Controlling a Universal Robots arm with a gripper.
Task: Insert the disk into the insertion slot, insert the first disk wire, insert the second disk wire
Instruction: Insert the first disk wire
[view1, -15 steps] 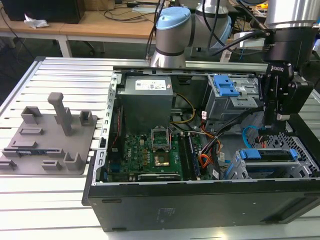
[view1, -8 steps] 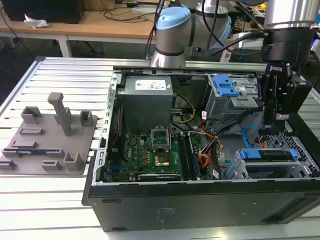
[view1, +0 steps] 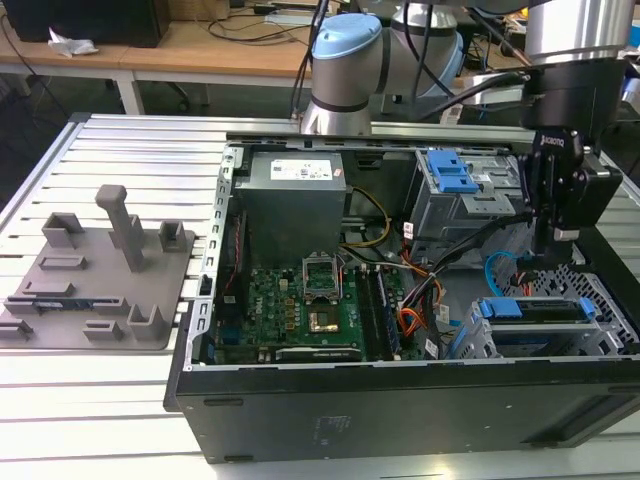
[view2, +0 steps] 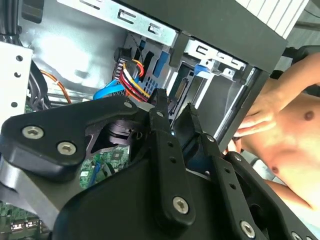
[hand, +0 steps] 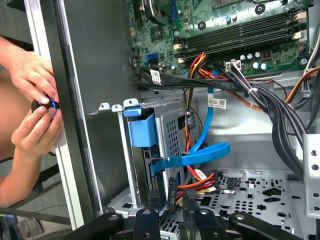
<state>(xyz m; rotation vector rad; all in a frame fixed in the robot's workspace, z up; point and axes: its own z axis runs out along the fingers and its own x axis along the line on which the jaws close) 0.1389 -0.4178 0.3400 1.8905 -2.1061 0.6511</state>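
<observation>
The disk (view1: 535, 309), framed in its blue caddy (hand: 142, 129), sits inside the insertion slot (view1: 520, 338), a grey perforated cage (hand: 172, 132). My gripper (view1: 545, 247) hangs just behind that cage. In both wrist views its fingers stand close together around the dark plug (hand: 171, 192) of the first disk wire (hand: 200, 184), a red, orange and yellow bundle (view2: 132, 80), right at the disk's rear edge. The gripper (hand: 170, 204) (view2: 174, 107) looks shut on that plug. The second disk wire (hand: 202, 152), a flat light blue cable (view1: 497, 265), curls loose across the cage beside the bundle.
The open computer case holds a motherboard (view1: 310, 300), a power supply (view1: 295, 195) and a larger bay with a blue latch (view1: 450, 175). Thick black cables (hand: 280, 115) run past the cage. A person's hands (hand: 32, 100) work at the case's outer edge. A grey fixture plate (view1: 100, 275) lies outside.
</observation>
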